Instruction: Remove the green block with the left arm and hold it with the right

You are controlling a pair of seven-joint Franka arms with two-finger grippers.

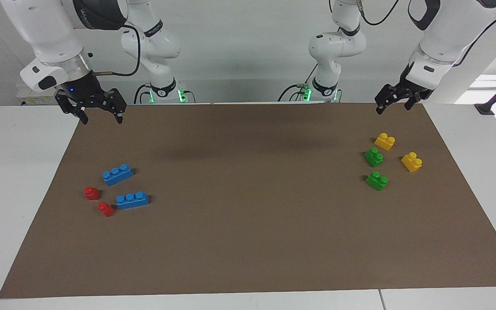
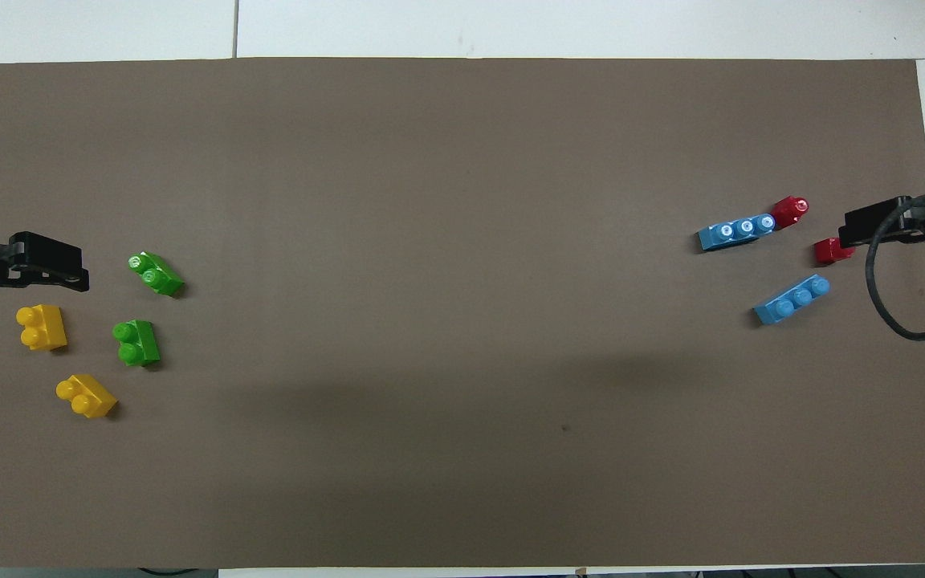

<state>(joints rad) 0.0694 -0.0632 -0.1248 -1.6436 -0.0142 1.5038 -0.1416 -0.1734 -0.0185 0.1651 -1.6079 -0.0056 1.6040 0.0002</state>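
Brown matting (image 1: 248, 241) covers the counter. Both tools hang released and empty: left tool (image 1: 395, 100) over the mat's edge near the yellow bricks (image 1: 384, 141), right tool (image 1: 98, 113) waiting at its corner. Two green blocks (image 1: 373, 157) lie untouched beside the yellows. Nothing's grasped yet; next, I'd say, the left tool must descend onto one.

Facing view: high, across the counter (image 1: 11, 181), looking toward both arm bases; takes in the whole mat (image 1: 248, 241) from a middling distance.
Overhead view: high above the robots' end, looking forward and steeply down; mat (image 2: 462, 498) fills it.
Shared: the mat and its bricks, seen half a turn apart.
Arms: cut off at the top in facing view; only tips overhead.
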